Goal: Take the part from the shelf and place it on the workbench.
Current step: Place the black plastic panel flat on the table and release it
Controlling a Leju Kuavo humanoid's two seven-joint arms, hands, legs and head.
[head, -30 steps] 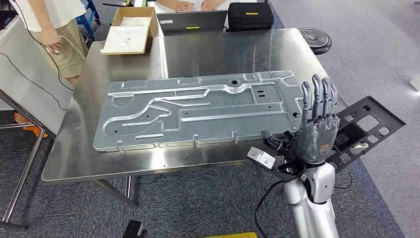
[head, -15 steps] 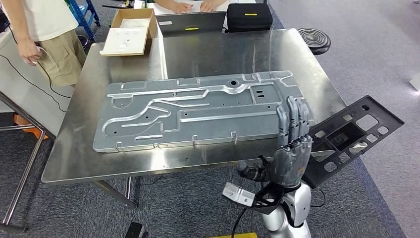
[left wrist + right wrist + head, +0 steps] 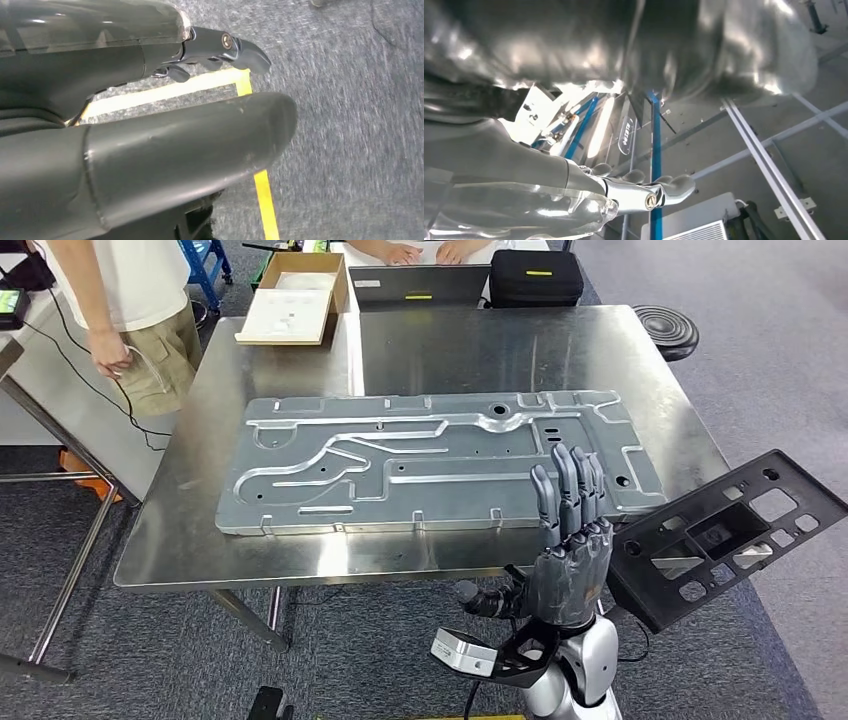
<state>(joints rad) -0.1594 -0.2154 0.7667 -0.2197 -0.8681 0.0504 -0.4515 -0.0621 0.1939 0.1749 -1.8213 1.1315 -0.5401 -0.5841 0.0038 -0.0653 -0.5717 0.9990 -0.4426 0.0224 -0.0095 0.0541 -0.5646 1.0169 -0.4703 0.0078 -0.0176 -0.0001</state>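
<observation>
Part (image 3: 440,462), a long grey metal panel with raised channels and holes, lies flat on the steel worktop (image 3: 170,540), near its front edge. Just in front of that edge, the right hand (image 3: 568,560) stands upright with its fingers (image 3: 566,488) straight and close together, holding nothing; their tips overlap the panel's near right corner in the head view, but I cannot tell whether they touch it. From the right wrist view the fingers (image 3: 659,187) reach out bare beneath the hand's own shiny thumb. The left hand (image 3: 150,125) hangs over grey carpet (image 3: 350,125) crossed by yellow tape (image 3: 265,195); its thumb sticks out straight, the other fingers (image 3: 225,47) are extended beside it, and nothing is in its hold.

Right of the right hand, a black plastic tray (image 3: 720,535) with cut-out windows juts past the worktop's corner. At the far end sit an open cardboard box (image 3: 295,300), a laptop (image 3: 420,285) and a black case (image 3: 535,277). A person (image 3: 130,310) in a white shirt and khaki shorts stands at the far left corner.
</observation>
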